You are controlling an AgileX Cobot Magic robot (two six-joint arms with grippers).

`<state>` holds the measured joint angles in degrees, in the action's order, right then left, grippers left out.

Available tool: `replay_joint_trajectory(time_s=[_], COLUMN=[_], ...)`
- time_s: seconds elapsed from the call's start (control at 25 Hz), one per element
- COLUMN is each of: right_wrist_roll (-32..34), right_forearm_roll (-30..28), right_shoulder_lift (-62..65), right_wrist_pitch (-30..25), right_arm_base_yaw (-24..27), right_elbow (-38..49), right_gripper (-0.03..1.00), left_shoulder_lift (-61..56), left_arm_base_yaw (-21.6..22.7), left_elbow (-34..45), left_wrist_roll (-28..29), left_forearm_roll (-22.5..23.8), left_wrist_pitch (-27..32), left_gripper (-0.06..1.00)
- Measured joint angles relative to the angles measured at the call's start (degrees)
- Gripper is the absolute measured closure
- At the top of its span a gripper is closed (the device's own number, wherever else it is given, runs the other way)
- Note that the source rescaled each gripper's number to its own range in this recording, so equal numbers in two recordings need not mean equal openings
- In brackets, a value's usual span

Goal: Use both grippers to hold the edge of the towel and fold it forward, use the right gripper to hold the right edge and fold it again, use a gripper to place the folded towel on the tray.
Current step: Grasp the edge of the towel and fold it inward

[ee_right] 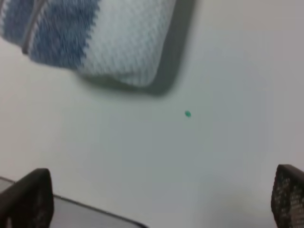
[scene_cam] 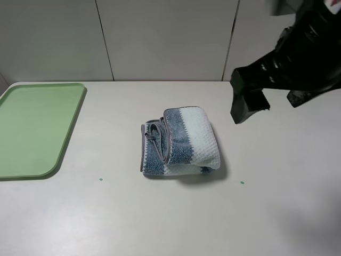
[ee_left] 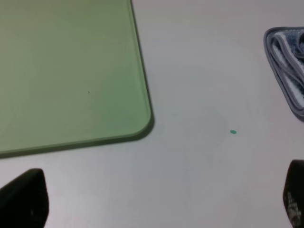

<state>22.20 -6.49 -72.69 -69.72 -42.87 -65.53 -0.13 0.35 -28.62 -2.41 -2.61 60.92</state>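
Note:
The towel (scene_cam: 181, 141) lies folded into a thick bundle in the middle of the table, its blue and white stripes up and its grey hem (scene_cam: 166, 136) curling across the top. The pale-green tray (scene_cam: 32, 128) lies flat and bare at the far left. My right gripper (scene_cam: 250, 109) hangs raised above and to the right of the towel, open and empty; its wrist view shows the towel (ee_right: 95, 38) beyond the wide-apart fingertips (ee_right: 28, 199). My left gripper (ee_left: 156, 204) is open and empty, out of the exterior view, raised between the tray (ee_left: 71, 71) and the towel (ee_left: 289, 66).
Two small green dots (scene_cam: 100, 180) (scene_cam: 242, 183) mark the table in front of the towel. A grey panelled wall stands behind the table. The table's edge (ee_right: 95, 211) shows in the right wrist view.

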Motion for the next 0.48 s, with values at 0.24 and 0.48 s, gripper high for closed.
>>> replay_joint_trajectory(time_s=[0.24, 0.48], right_wrist_roll=[0.0, 0.0], right_forearm_roll=[-0.4, -2.3], right_shoulder_lift=[9.2, 18.6], right_wrist_pitch=[0.0, 0.0], right_arm_base_yaw=[0.0, 0.0], right_elbow=[5.9, 11.7], right_gripper=[-0.03, -0.03], left_shoulder_lift=[0.0, 0.0], left_arm_base_yaw=[0.0, 0.0], left_elbow=[0.0, 0.0], left_wrist_roll=[0.0, 0.0], left_forearm_roll=[0.0, 0.0], left_wrist_pitch=[0.0, 0.0], left_gripper=[-0.04, -0.04])
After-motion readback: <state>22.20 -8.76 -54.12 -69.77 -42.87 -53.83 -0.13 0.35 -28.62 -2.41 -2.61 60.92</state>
